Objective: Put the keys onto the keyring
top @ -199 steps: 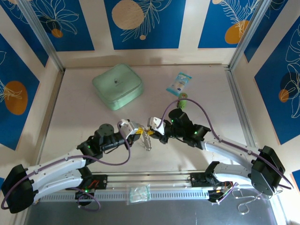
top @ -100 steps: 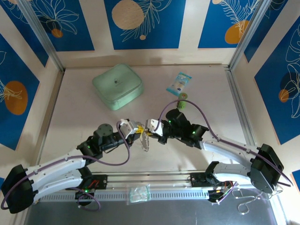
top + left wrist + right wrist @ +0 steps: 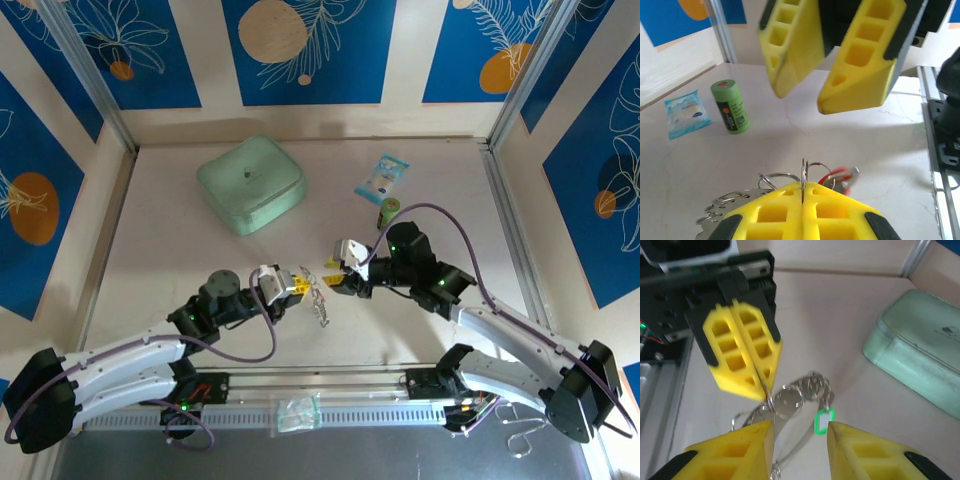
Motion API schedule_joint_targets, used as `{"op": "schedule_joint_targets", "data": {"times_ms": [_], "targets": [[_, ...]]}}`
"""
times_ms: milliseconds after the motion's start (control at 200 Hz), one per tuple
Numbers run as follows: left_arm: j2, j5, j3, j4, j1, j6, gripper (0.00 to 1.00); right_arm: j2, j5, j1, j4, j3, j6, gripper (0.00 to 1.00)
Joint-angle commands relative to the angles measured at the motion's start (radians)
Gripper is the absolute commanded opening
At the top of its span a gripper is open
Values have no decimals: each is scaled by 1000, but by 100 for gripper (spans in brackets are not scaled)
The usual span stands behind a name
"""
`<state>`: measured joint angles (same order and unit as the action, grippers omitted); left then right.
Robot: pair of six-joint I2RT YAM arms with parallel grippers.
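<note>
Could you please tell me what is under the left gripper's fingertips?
A cluster of metal rings, one pinched by the shut left gripper, with a green key and a red key. The open right gripper is clear of the cluster.

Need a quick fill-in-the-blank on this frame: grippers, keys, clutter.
The left gripper is ___ on the keyring. The right gripper stands ___, holding nothing. The key in the right wrist view has a ___ head. The cylinder beside the blue packet stands ___.
Missing: shut, open, green, upright.
</note>
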<state>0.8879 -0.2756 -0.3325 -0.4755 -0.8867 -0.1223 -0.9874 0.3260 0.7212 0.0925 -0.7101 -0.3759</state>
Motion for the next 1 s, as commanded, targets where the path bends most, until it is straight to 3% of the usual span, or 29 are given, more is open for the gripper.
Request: {"op": "schedule_joint_targets", "data": {"times_ms": [0,210,575,840,950,995], "targets": [[3,-69,12,-125,-12,-34,0,-36,112,1,-32,5,44,31],[4,-77,19,-134,-12,-27,0,-73,190,3,-17,9,38,30],[1,-93,29,-161,-13,1,0,-108,150,14,-32,6,23,15],[4,-91,32,-183,-13,13,0,-121,160,25,-18,-5,4,15],[2,-58,29,-162,-12,16,0,-115,150,31,7,-16,-16,0],[-3,-26,25,-132,-12,13,4,-110,133,38,37,-30,-35,0]]}}
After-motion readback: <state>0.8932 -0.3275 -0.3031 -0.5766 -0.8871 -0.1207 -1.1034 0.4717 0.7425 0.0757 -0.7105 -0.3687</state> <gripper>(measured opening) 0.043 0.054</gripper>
